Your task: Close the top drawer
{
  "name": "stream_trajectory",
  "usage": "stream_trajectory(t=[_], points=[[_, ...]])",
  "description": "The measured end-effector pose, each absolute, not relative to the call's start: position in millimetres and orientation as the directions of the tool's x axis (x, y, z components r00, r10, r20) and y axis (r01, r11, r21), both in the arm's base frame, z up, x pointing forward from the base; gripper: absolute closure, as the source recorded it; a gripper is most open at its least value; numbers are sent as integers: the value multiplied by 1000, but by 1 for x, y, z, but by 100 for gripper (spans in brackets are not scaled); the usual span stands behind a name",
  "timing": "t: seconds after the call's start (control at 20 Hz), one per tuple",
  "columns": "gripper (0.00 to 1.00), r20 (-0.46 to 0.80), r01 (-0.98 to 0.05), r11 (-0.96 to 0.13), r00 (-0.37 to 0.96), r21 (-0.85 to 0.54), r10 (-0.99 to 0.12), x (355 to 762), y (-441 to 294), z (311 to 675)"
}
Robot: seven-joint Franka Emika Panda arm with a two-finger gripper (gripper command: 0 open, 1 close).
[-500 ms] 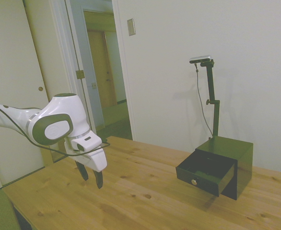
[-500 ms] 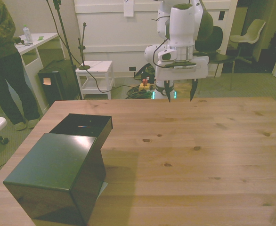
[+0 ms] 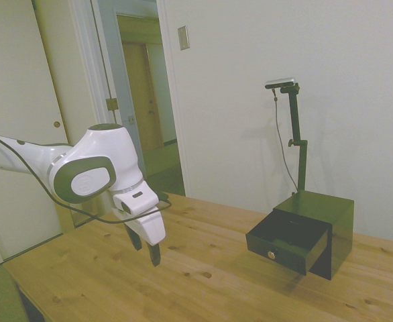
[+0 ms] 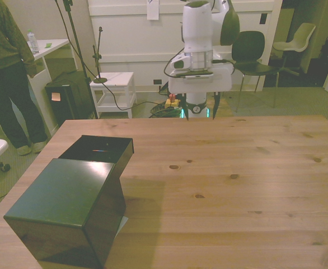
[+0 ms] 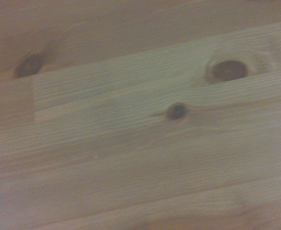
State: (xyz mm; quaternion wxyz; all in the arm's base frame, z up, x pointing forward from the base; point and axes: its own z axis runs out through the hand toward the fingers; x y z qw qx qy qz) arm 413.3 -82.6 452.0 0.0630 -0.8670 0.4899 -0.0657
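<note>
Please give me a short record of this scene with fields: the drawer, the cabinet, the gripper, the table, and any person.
top drawer: pulled out of the cabinet, open, brass knob on its front
cabinet: small, black, stands on the table near the front view's left edge
gripper: open, empty, above bare wood, far from the drawer
table: wooden, with dark knots
wrist view: only blurred wood grain
person: stands beyond the table, at the front view's left

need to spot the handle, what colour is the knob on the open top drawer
Brass-gold, a small round knob on the black top drawer; the side view shows it best.
</note>
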Motion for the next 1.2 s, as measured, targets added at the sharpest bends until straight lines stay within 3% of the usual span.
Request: stream_trajectory(t=[0.35,0.65,0.7,1.2], points=[[0,38,-917,-361,360,-167,-932,442,-189,453],[0,28,-941,-314,313,-127,-949,476,-240,446],[100,29,-942,-312,311,-121,-950,480,-246,444],[100,48,-942,-323,319,-97,-946,517,-271,448]])
